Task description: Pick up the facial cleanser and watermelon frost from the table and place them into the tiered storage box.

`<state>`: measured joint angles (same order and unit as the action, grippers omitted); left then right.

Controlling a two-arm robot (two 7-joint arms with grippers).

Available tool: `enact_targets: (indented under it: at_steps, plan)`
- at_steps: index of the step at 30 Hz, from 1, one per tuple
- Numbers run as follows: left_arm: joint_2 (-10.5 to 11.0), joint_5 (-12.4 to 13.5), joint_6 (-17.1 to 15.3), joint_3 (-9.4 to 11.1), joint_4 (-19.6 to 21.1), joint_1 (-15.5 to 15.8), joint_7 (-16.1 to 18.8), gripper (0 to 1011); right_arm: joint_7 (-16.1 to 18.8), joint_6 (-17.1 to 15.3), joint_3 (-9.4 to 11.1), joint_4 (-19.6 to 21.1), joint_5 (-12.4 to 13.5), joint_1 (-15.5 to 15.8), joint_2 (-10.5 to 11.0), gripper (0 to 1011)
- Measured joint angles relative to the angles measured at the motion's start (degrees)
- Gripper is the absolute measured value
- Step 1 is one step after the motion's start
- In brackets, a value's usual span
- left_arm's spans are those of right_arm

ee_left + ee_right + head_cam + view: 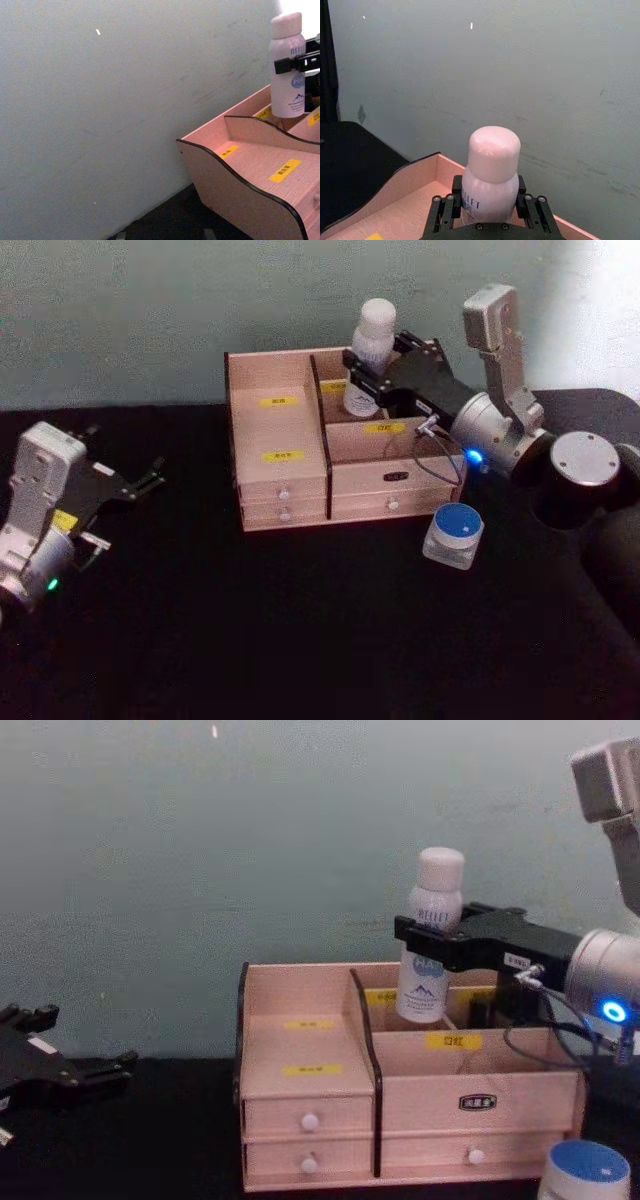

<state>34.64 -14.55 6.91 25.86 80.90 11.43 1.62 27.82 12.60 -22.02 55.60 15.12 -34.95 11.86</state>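
Currently the right gripper (366,378) has its jaws clamped round the middle of the facial cleanser (376,325), holding it upright so it can go straight down into the back right compartment of the storage box (280,425). I cannot tell whether its base touches the floor there. The watermelon frost jar (455,533) stands on the bench (300,640) just in front of the box's right corner, probably next for that arm. The left gripper (85,1040) sits idle far left, jaws apart.

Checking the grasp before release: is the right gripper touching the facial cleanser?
Touching. The right wrist view shows the right gripper clamped against both sides of the facial cleanser, no gap; the left gripper sits parked at the left.
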Motion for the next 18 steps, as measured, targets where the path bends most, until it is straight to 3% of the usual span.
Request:
enact_targets:
  at_steps: [18]
  plan:
    - [0.0,0.0,0.0,0.0,0.0,0.0,0.0,1001,0.3,1.0,0.4,-5.1,-1.3,-2.3,-1.8,593]
